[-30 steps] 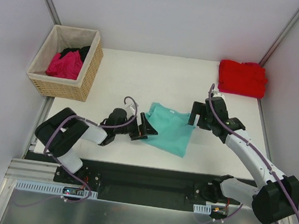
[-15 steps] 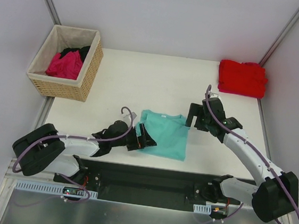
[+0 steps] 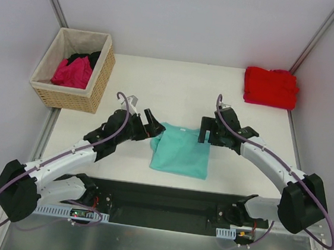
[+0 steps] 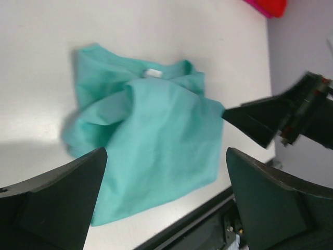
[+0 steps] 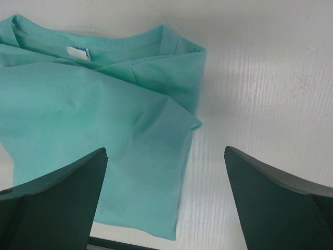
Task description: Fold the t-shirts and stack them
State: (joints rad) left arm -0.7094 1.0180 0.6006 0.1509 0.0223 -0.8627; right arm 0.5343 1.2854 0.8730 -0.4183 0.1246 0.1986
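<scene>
The teal t-shirt (image 3: pixel 179 153) lies folded in a rough rectangle at the table's near middle, collar and white neck label (image 4: pixel 153 73) at its far edge. My left gripper (image 3: pixel 153 122) is open and empty, just above the shirt's far-left corner. My right gripper (image 3: pixel 206 131) is open and empty at the far-right corner. The shirt fills the middle of the left wrist view (image 4: pixel 151 135) and the left half of the right wrist view (image 5: pixel 93 140). A folded red t-shirt (image 3: pixel 271 87) lies at the far right. Magenta (image 3: pixel 72 72) and black (image 3: pixel 91 57) shirts sit in the basket.
The woven tan basket (image 3: pixel 96 85) stands at the table's far-left corner. The black front rail (image 3: pixel 165 199) runs along the near edge, close to the teal shirt's hem. Grey walls close in at the left and right sides.
The teal shirt has been laid down and squared into a folded rectangle. My left gripper has swung from its near-left edge up to its far-left corner. My right gripper has shifted left.
</scene>
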